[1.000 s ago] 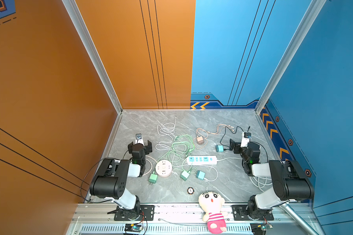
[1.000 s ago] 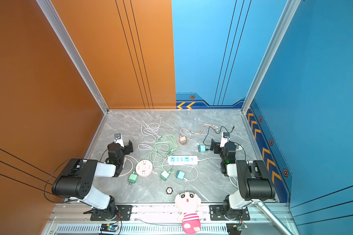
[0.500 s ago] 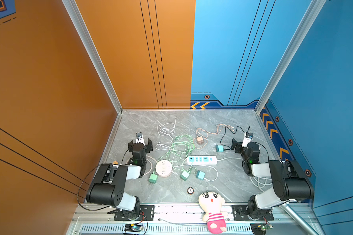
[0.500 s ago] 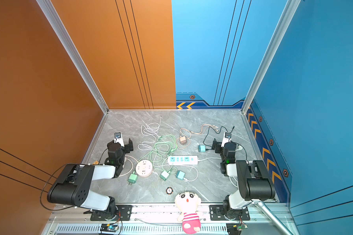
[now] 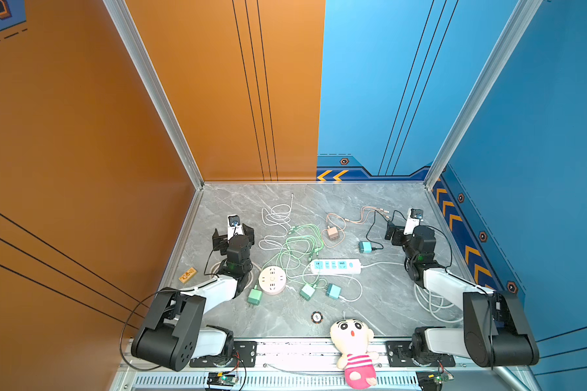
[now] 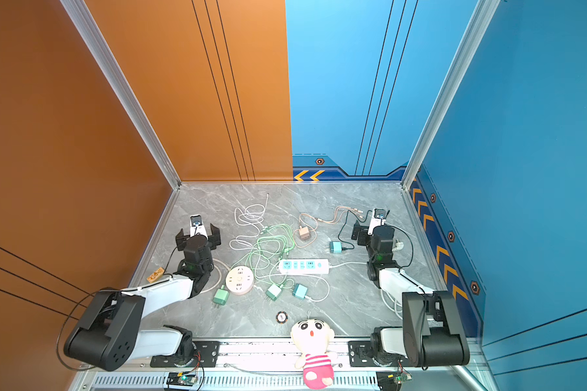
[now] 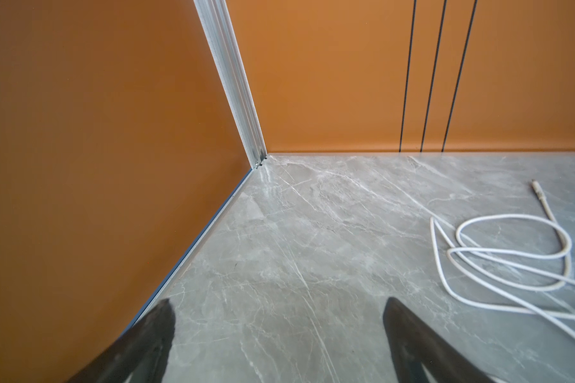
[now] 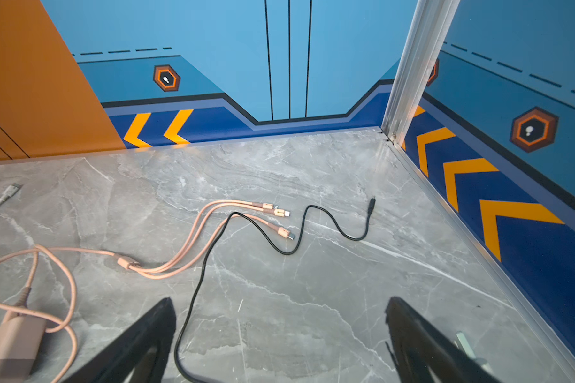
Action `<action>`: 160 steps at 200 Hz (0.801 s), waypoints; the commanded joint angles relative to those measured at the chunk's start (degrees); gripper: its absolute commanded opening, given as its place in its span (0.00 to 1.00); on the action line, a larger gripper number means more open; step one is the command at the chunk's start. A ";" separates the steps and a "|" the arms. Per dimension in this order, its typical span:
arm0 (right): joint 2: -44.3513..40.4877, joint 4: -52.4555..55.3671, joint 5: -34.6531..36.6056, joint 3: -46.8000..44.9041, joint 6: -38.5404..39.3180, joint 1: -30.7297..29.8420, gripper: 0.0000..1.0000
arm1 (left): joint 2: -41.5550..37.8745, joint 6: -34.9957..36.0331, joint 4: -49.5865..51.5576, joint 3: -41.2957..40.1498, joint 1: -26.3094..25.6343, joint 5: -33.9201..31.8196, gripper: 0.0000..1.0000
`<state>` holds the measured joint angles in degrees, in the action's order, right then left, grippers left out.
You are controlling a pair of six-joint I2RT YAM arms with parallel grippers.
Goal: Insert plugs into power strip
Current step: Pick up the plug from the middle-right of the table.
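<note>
Tangled green cables between round socket and power strip

No legible text. Tan block bears markings (too small, perhaps letters).

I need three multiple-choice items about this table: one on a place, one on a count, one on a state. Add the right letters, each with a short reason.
1. Which adapter lies closest to the right gripper? A. a green one B. the teal adapter with the black cable C. the pink-brown one
2. How many cube adapters lie on the table? A. three B. five C. seven
3. The sockets of the power strip are: A. all empty B. one filled C. all filled
Key: 1 B, it lies just beside that gripper; 2 B, both top views show five; 3 A, no plug stands in it.
</note>
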<state>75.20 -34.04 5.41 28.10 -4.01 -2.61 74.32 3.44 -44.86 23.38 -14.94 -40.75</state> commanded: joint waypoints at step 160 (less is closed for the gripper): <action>-6.49 30.27 14.38 16.53 8.03 -16.43 1.00 | -20.74 -21.07 70.06 28.09 -7.52 16.60 0.98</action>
<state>68.12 -9.98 17.23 41.85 2.20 -16.97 54.00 -14.79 16.88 47.88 -19.16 -25.19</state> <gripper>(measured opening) 0.996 0.981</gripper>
